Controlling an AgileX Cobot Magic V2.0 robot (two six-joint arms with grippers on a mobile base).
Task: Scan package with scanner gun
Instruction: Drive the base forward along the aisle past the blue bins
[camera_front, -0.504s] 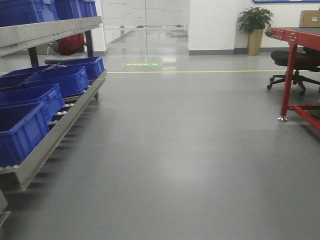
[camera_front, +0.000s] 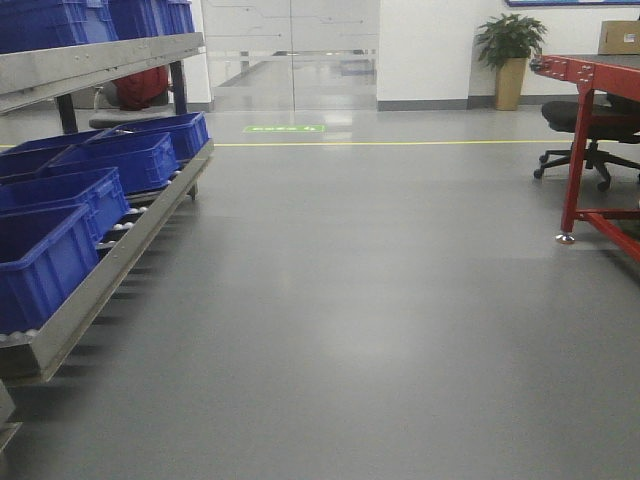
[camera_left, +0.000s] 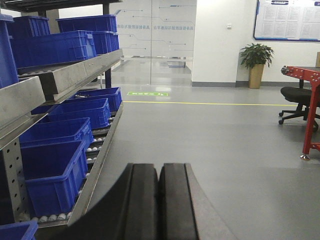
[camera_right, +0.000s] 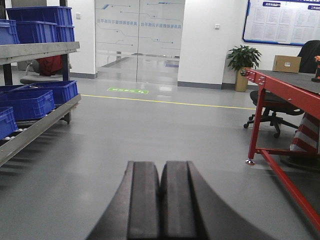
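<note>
pointing over grey floor (camera_front: 380, 330): left hand (camera_left: 159, 175) clenched tight; right hand (camera_right: 161, 175) clenched tight.

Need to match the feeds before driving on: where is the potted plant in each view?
Front-facing: potted plant top right, left of the red table.
Left wrist: plant upper right, left of the table.
Right wrist: plant upper right of centre, by the table's end.
Shared landmark: green floor marking.
</note>
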